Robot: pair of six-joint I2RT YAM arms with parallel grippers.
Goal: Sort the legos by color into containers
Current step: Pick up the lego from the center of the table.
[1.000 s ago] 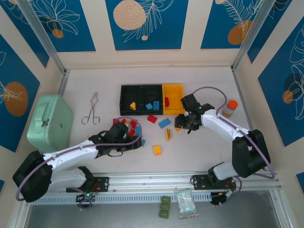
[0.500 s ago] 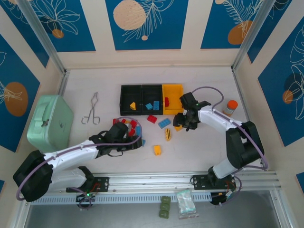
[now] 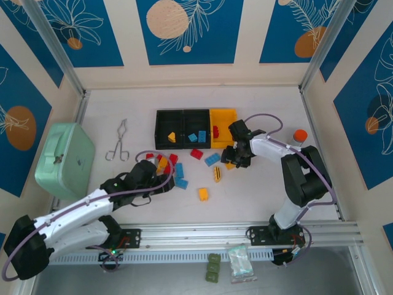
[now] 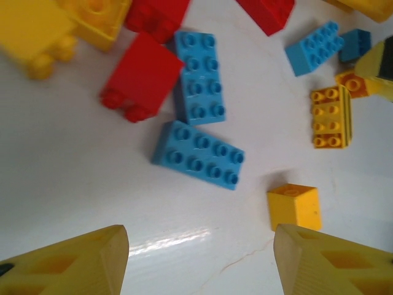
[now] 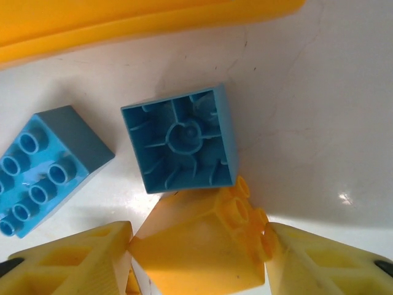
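Since the earlier frames the left arm has drawn back toward its base and the right gripper (image 3: pixel 234 158) has shifted slightly left, closer to the yellow bin (image 3: pixel 223 112). In the right wrist view the right gripper (image 5: pixel 199 236) is part open around a yellow brick (image 5: pixel 196 252), one finger to each side. An upturned blue brick (image 5: pixel 181 140) lies just beyond the yellow one, touching it, and a second blue brick (image 5: pixel 46 169) lies to the left, studs up. The yellow bin wall (image 5: pixel 123 18) runs across the top of that view, near but apart from the bricks. In the left wrist view the left gripper (image 4: pixel 199 239) is spread wide with nothing between its fingers. A long blue brick (image 4: pixel 198 155) lies just ahead of it, and a small yellow block (image 4: pixel 295 207) sits just beside the right finger. Farther on, another blue brick (image 4: pixel 199 77) touches a red brick (image 4: pixel 141 77). From above, the left gripper (image 3: pixel 161 179) sits at the near edge of the loose pile, in front of the two black bins (image 3: pixel 184 112), which already hold a few bricks. The table (image 3: pixel 264 190) is bare between the right arm and the front rail. A lone yellow brick (image 3: pixel 203 194) lies well apart from both grippers. Tongs (image 3: pixel 118 142) and a green box (image 3: pixel 64 157) lie to the left, and an orange-capped bottle (image 3: pixel 299 138) stands by the right wall.
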